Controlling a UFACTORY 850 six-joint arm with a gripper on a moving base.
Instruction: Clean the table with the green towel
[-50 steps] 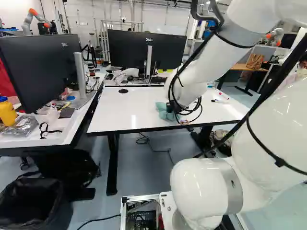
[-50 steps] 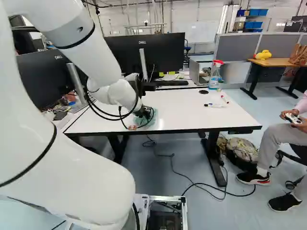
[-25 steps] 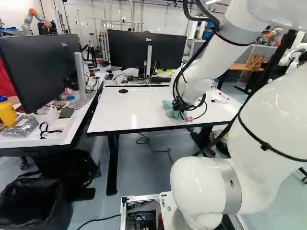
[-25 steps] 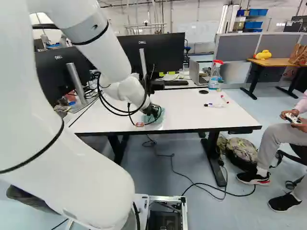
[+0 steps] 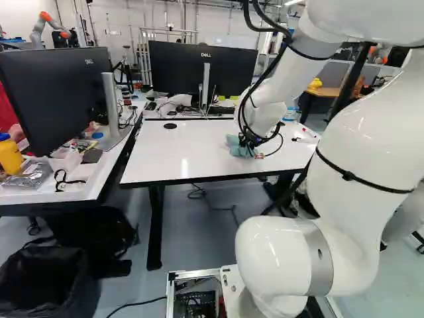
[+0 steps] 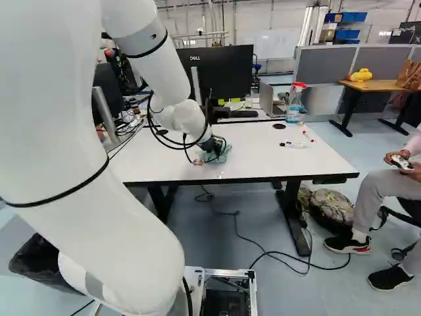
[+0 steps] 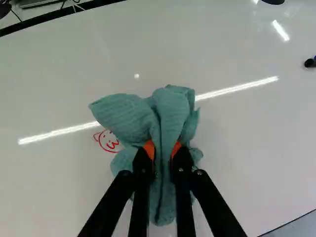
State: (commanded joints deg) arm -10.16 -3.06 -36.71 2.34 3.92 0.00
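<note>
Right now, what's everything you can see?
Table: one, white, straight ahead
Towel: one, green, bunched on the table
Face drawing: one, red, beside the towel
Markers: at least two, white and red, same table
Spray bottle: one, clear, red top, near the markers
Bottle: one, yellow, desk at left base view's left
Clutter: lots, mixed colours, same desk
Monitors: two, black, beyond table and on desk
Bin: one, black, floor near desk
Another robot: one, white and orange, background
Claw: one, black, orange pads, shut on towel
Arm: one, white, reaching over the table
</note>
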